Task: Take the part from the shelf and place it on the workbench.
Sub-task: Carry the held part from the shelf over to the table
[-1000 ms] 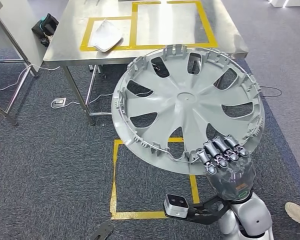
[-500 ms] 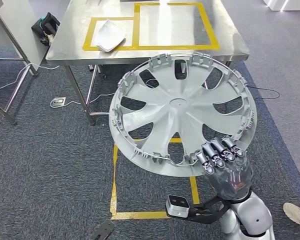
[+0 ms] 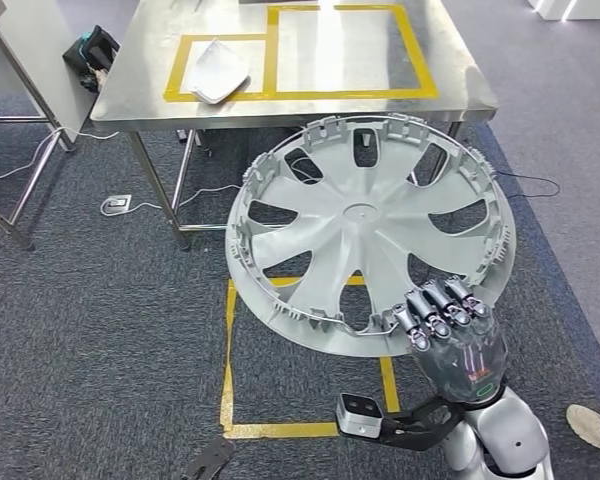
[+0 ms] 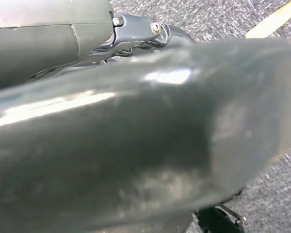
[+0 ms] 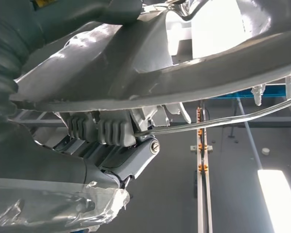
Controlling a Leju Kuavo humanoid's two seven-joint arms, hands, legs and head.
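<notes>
The robot's silver right arm [image 3: 501, 435] rises from the lower right of the frame, its grey many-fingered right hand [image 3: 452, 335] curled over the near rim of the large grey plastic wheel cover [image 3: 369, 230], gripping it.

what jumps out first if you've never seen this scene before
The big grey hubcap fills the middle of the head view, held roughly flat above the carpet by the right hand gripping its near rim. Beyond it stands a steel workbench marked with yellow tape boxes, and a white part lies in the left box.
</notes>
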